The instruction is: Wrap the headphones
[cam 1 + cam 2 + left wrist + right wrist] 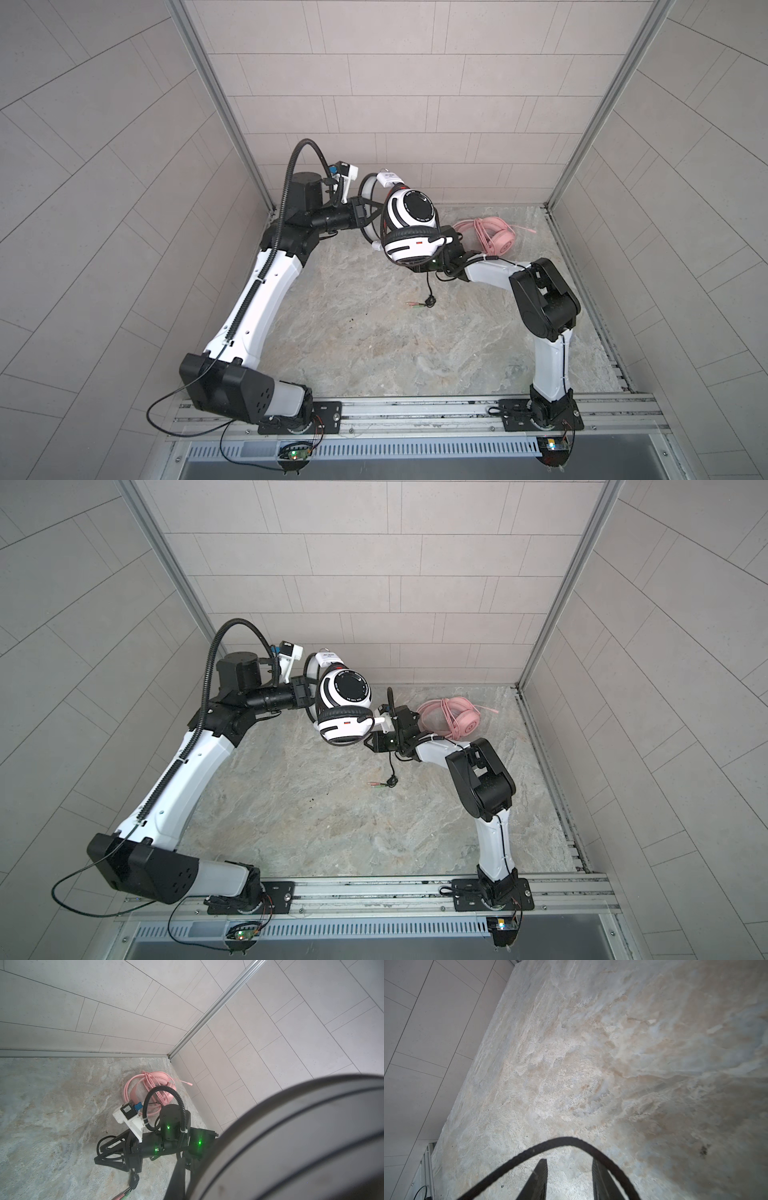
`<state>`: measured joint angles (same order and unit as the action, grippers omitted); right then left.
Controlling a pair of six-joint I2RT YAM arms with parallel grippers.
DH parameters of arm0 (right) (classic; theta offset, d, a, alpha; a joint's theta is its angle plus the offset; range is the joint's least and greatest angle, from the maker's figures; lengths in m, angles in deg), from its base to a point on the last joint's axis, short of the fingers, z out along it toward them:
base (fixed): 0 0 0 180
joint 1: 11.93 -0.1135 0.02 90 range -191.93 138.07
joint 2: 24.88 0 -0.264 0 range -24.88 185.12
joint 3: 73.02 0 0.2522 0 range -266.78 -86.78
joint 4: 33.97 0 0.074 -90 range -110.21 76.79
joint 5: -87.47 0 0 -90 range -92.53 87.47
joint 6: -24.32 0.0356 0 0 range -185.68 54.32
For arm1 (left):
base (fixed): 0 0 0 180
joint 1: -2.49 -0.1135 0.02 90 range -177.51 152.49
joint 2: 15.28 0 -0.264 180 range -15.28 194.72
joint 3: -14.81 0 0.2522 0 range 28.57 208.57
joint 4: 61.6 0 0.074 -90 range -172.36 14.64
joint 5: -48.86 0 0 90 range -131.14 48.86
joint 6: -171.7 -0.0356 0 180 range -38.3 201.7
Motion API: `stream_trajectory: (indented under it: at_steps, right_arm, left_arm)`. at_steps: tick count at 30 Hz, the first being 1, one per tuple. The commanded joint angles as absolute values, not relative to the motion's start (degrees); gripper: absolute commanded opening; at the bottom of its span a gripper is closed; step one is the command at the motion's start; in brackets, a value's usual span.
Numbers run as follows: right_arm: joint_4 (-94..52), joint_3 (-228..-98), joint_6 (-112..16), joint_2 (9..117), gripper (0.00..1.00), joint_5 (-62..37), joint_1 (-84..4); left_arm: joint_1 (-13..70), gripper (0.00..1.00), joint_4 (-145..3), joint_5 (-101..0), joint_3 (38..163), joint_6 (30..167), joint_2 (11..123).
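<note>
The left jaws are clenched, on the white band [301, 1126] of the striped headset [409, 224] as far as I can make out, holding it up off the desk [374, 353]. The right jaws stand apart well below its lower ear cup [409, 249], gripping nothing, with the black cable [571, 1140] looped across their tips. The cable hangs down and its plugs [417, 305] lie on the desk. The pink headset [494, 239] sits near the far right corner, cable wound around it.
</note>
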<state>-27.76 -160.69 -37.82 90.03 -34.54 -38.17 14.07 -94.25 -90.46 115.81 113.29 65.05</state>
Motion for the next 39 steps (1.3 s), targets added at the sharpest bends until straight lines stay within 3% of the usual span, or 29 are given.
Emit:
stream_trajectory:
  at_steps: [1,5,9,15,21,30,32,36,39]
  right_arm:
    - [-26.13,-161.65,-40.21,89.46,0.36,-35.06,-37.97]
    - [-24.53,-161.75,-40.56,88.62,0.36,-38.11,-37.77]
    - [-20.17,-159.59,-42.61,80.09,0.37,-39.15,-37.86]
    - [-14.54,-157.72,-46.02,73.21,0.44,-37.49,-34.62]
    - [-13.67,-161.25,-46.07,80.54,0.61,-41.29,-34.40]
    - [-21.11,-161.72,-44.69,91.02,0.61,-41.26,-35.97]
    - [-22.72,-161.93,-43.47,92.80,0.53,-41.62,-36.18]
    - [-25.42,-158.92,-42.23,91.97,0.17,-41.71,-36.87]
    - [-25.95,-154.87,-42.25,89.21,0.07,-40.87,-37.64]
  left_arm:
    - [12.61,0.00,-89.35,-92.73,118.74,117.51,64.17]
    - [11.22,0.00,-88.13,-92.40,119.22,120.19,64.24]
    - [10.41,0.00,-90.56,-92.79,120.56,119.19,65.31]
    - [10.05,0.00,-91.70,-92.90,121.59,118.18,65.84]
    - [10.05,0.00,-92.19,-92.76,122.07,118.08,65.75]
    - [9.71,0.00,-93.97,-92.30,123.62,118.04,66.27]
    - [9.73,0.00,-94.42,-91.35,123.66,118.09,66.33]
    - [9.31,0.00,-95.92,-88.84,124.32,118.08,67.35]
    - [9.01,0.00,-96.51,-84.07,124.40,119.00,67.73]
